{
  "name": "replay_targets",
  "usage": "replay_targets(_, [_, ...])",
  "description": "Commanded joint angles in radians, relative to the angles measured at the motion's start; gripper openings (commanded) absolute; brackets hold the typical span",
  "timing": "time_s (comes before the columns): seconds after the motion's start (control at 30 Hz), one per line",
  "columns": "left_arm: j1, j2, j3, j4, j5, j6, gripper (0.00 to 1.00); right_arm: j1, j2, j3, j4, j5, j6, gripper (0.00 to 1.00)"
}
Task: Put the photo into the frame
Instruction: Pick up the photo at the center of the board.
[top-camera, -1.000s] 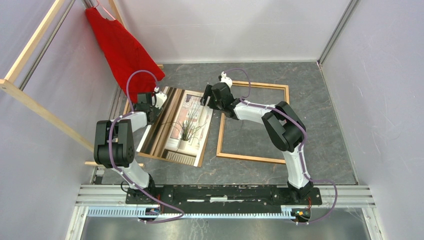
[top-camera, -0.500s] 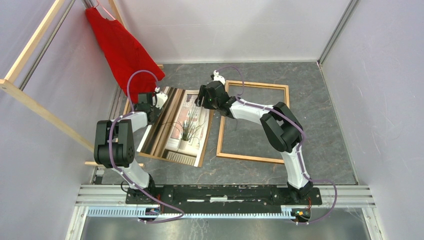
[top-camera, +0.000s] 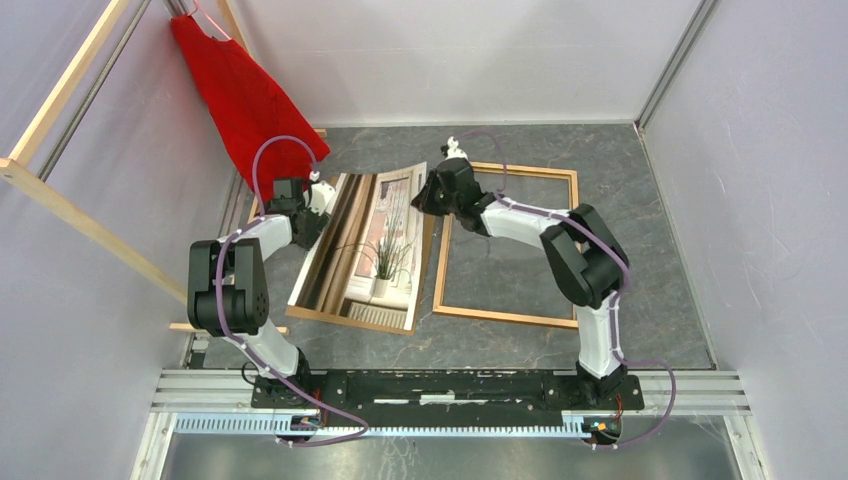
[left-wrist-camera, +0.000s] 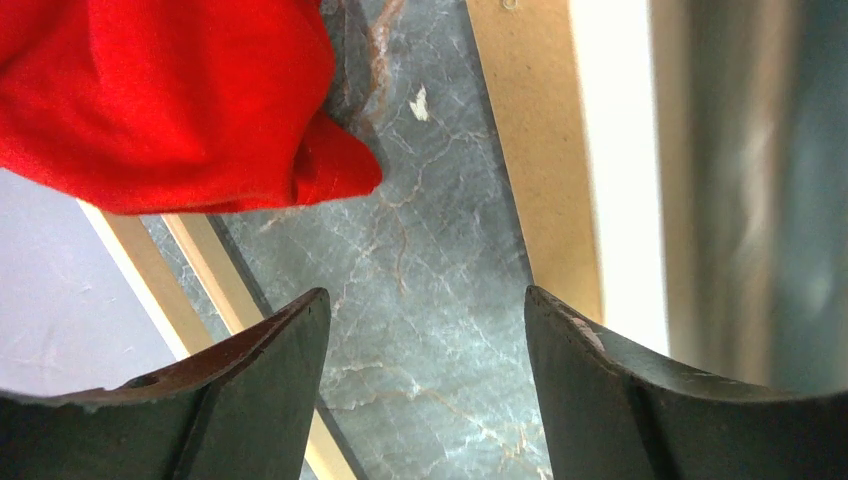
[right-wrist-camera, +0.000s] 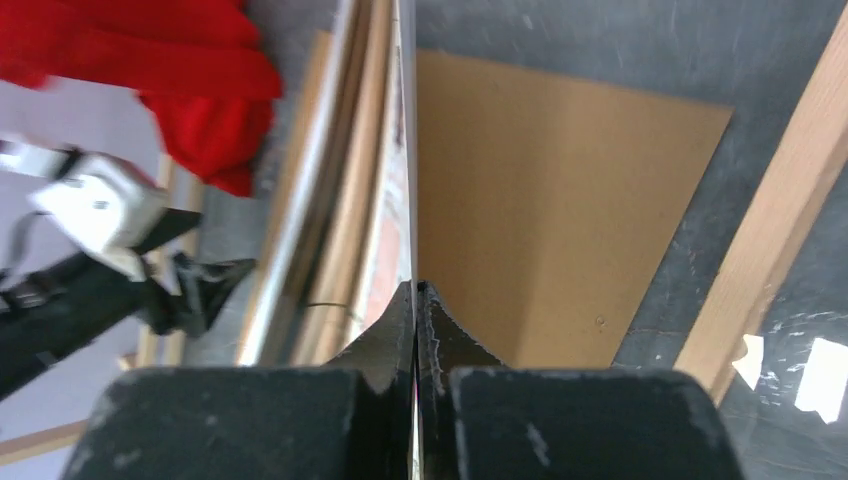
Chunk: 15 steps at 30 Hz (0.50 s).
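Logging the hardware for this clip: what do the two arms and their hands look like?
The left arm and right arm alternate black joint housings with white links, each trailed by a thin purple cable. The left hand and right hand have dark, tapering fingers with scuffed edges.

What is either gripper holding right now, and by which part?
The right gripper pinches the photo by its right edge, near the far corner. The left gripper is open and holds nothing.

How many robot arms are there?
2. One on the left, its left end effector open near the red cloth; one on the right, its right end effector pinching the photo by its edge.
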Motion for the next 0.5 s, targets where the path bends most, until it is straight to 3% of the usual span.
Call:
replay_targets(0.0, [0.011, -0.09, 0.078, -0.172, 0.076, -0.021, 0.79, -0.077, -0.236, -0.012, 0.056, -0.13, -0.056, 0.0])
replay_targets(0.2, [0.01, -0.137, 0.112, -0.264, 0.138, -0.036, 0.81, -0.301, -0.52, -0.084, -0.07, -0.271, -0.115, 0.0])
replay_targets(0.27, [0.011, -0.144, 0.112, -0.272, 0.147, -0.046, 0.81, -0.385, -0.609, -0.036, -0.255, -0.233, -0.204, 0.0])
replay_targets(0.33, [0.012, -0.158, 0.109, -0.279, 0.159, -0.052, 0.81, -0.454, -0.696, 0.029, -0.424, -0.117, -0.311, 0.0])
replay_targets(0.47, [0.01, -0.18, 0.103, -0.292, 0.189, -0.06, 0.81, -0.49, -0.815, 0.225, -0.719, 0.305, -0.523, 0.0])
